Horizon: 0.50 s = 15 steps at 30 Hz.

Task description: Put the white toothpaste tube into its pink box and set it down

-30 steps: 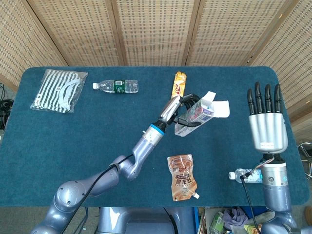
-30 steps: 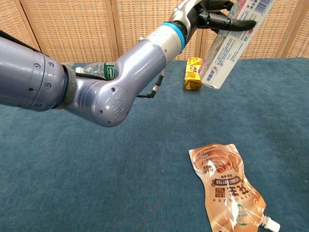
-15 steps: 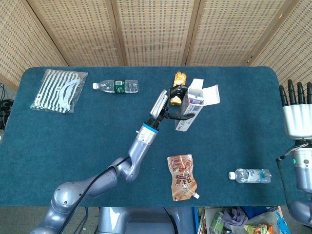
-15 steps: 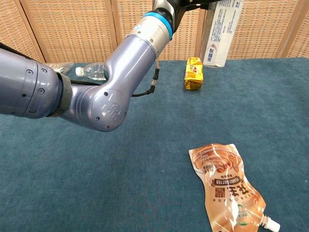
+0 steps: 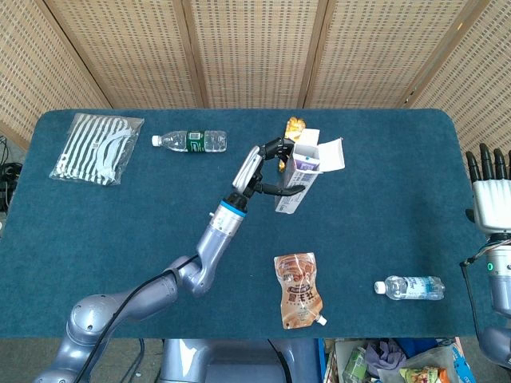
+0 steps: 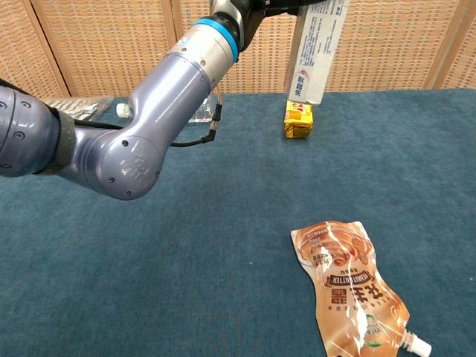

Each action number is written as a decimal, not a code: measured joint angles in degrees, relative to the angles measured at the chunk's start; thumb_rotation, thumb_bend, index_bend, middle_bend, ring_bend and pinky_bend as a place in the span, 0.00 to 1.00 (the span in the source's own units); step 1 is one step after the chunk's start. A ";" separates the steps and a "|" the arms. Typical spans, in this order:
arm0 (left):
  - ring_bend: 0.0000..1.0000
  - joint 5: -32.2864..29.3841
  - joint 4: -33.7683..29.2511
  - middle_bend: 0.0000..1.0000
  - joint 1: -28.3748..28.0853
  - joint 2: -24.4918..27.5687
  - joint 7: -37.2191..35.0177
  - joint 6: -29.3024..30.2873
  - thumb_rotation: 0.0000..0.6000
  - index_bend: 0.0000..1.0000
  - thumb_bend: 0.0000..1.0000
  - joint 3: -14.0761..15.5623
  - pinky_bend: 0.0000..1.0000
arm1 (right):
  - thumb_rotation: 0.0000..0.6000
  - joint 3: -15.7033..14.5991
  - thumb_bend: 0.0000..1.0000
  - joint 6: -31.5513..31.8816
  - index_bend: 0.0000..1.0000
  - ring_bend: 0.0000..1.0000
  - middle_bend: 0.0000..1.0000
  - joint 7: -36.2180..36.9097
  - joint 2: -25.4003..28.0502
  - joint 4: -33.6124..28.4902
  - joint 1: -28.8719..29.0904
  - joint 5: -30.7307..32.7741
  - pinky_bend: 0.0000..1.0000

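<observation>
- The pink toothpaste box [image 5: 297, 177] is gripped by the left hand [image 5: 267, 163], held above the worktop [image 5: 120, 231] nearly upright, its top flaps open.
- The right hand [image 5: 489, 191] is at the worktop's right edge, fingers straight and apart, holding nothing.
- A yellow snack packet [image 6: 298, 122] lies just behind the box; a peanut-butter pouch [image 5: 299, 300] lies nearer the robot.

toothpaste tube unseen, right hand [image 5: 493, 191] — edge-cropped, grasp unclear

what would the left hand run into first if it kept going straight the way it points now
Probably the woven screen behind the table, beyond the pink box that the left hand holds, though depth is unclear.
</observation>
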 measured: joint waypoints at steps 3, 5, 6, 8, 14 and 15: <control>0.39 0.69 -0.38 0.40 0.94 1.09 0.47 -0.27 1.00 0.57 0.23 1.32 0.49 | 1.00 0.22 0.00 -0.33 0.00 0.03 0.00 0.12 -0.09 -0.07 -0.12 0.27 0.00; 0.35 1.04 -0.56 0.37 1.55 1.76 0.51 -0.41 1.00 0.54 0.23 1.93 0.46 | 1.00 0.41 0.00 -0.70 0.00 0.03 0.00 0.24 -0.23 0.11 -0.19 0.58 0.00; 0.34 1.20 -0.66 0.36 2.01 2.16 0.40 -0.47 1.00 0.52 0.23 2.21 0.46 | 1.00 0.46 0.00 -0.85 0.00 0.03 0.00 0.28 -0.29 0.23 -0.21 0.67 0.00; 0.32 1.51 -0.74 0.33 2.66 2.66 0.01 -0.55 1.00 0.47 0.23 2.79 0.45 | 1.00 0.57 0.00 -1.14 0.00 0.03 0.00 0.48 -0.43 0.54 -0.27 0.82 0.00; 0.31 2.37 0.29 0.32 4.51 3.45 -1.66 -1.30 1.00 0.46 0.23 4.95 0.45 | 1.00 0.89 0.00 -2.33 0.00 0.03 0.00 1.36 -1.12 1.74 -0.25 1.21 0.00; 0.31 2.71 0.96 0.31 4.71 3.50 -1.49 -1.39 1.00 0.46 0.23 5.53 0.45 | 1.00 0.93 0.00 -2.51 0.00 0.03 0.00 1.46 -1.22 1.91 -0.24 1.25 0.00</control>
